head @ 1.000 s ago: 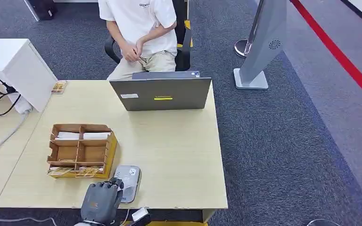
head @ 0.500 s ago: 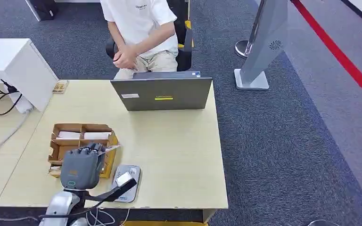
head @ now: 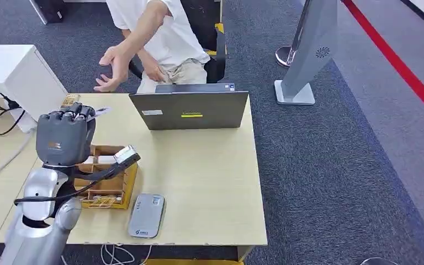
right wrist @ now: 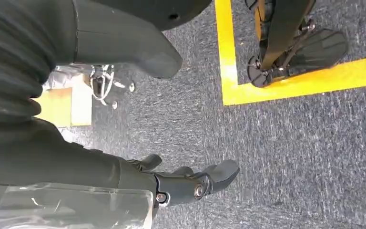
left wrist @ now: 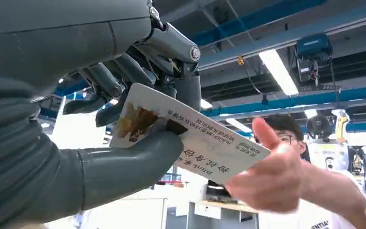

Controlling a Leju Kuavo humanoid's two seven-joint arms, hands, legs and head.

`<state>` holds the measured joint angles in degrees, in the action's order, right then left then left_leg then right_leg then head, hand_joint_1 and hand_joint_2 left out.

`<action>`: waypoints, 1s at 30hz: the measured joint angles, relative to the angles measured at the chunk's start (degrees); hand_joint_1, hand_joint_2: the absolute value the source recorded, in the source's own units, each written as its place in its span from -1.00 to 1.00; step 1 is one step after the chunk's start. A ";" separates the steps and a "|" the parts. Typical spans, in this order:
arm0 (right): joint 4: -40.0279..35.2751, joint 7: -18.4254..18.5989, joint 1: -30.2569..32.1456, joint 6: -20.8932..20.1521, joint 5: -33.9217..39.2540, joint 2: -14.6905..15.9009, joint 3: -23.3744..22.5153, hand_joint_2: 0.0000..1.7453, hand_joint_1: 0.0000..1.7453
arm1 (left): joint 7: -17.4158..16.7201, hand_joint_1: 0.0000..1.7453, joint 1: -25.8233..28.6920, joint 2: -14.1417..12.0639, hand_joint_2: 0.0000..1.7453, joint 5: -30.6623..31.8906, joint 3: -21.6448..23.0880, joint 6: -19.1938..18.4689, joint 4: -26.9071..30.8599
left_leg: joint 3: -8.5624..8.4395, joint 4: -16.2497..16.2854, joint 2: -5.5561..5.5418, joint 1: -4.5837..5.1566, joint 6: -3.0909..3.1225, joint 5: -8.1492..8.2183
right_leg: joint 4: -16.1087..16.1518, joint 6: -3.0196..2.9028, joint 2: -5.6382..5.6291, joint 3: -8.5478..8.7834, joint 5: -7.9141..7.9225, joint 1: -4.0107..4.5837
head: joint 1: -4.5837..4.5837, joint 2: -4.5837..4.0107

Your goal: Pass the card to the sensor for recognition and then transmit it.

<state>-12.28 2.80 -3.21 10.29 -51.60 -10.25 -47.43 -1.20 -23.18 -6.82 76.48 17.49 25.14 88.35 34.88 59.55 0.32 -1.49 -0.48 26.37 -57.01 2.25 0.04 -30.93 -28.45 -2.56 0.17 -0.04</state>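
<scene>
L hand (left wrist: 100, 143) pinches card (left wrist: 190, 140), thumb hiding part; long side points at person's hand (head: 110, 69). R hand (right wrist: 190, 183) hangs, fingers spread.

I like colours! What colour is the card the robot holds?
White card with brown picture and dark writing; left wrist view.

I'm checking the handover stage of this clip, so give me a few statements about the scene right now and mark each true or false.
1. The left hand holds a card pinched between thumb and fingers. True.
2. The person's hand reaches out toward the raised card. True.
3. The card reader sits inside the wooden organizer. False: it lies on the table beside the organizer.
4. The laptop lies closed flat. False: it stands open, its lid's back toward the robot.
5. The right hand holds a second card. False: it hangs above the carpet, holding nothing.
</scene>
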 joint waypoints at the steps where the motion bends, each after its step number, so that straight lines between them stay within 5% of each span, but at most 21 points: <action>1: 0.00 0.00 -0.03 0.00 -0.02 0.00 0.00 1.00 -1.00 | 0.00 1.00 -0.13 -0.11 1.00 0.26 0.00 0.09 -0.18 | 0.01 0.00 0.00 0.00 0.00 0.00 | 0.00 0.00 0.00 -0.02 0.00 0.00 | 0.00 0.00; 5: 0.02 0.02 -0.10 -0.28 -1.47 -0.02 0.18 1.00 -1.00 | -1.51 1.00 -3.46 -0.87 1.00 3.57 0.00 0.22 -1.99 | 0.08 0.01 -0.02 -0.01 0.00 -0.01 | 0.01 0.00 0.05 -0.10 0.00 0.01 | -0.02 0.00; 12: 0.26 0.55 -0.36 -1.29 -4.31 -0.02 1.95 1.00 -1.00 | -2.14 1.00 -18.01 -3.58 1.00 5.84 -0.53 1.62 -15.70 | 0.05 0.00 0.00 -0.04 -0.03 -0.19 | -0.05 -0.12 0.02 -0.09 0.12 0.03 | -0.02 0.00; 24: 0.55 0.68 -0.48 -1.27 -4.46 -0.02 2.27 1.00 -1.00 | -2.21 1.00 -18.08 -2.82 1.00 3.26 -1.11 1.31 -19.02 | 0.13 0.00 0.05 -0.02 -0.03 -0.16 | -0.02 -0.12 -0.04 -0.18 0.11 0.02 | -0.02 0.00; 25: 0.55 0.66 -0.48 -1.27 -4.46 -0.02 2.27 1.00 -1.00 | -2.14 -1.00 -17.85 -2.69 1.00 3.08 -1.11 1.05 -19.02 | 0.15 0.00 0.09 -0.02 -0.03 -0.16 | -0.03 -0.12 -0.09 -0.22 0.11 0.03 | 0.00 0.00; 30: 0.55 0.52 -0.44 -1.18 -4.44 -0.02 2.25 1.00 -1.00 | -1.75 -1.00 -17.21 -2.45 1.00 0.57 -1.11 -1.03 -17.57 | 0.19 0.00 0.11 -0.02 -0.03 -0.16 | -0.04 -0.15 -0.12 -0.28 0.13 0.03 | 0.00 0.00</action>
<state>-11.74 3.32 -3.65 9.11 -56.04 -10.27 -45.18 -2.95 -40.39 -9.27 77.04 16.37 24.11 70.77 35.07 59.55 0.43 -1.51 -0.51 26.21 -57.05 2.10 -0.07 -31.21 -28.32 -2.53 0.17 -0.04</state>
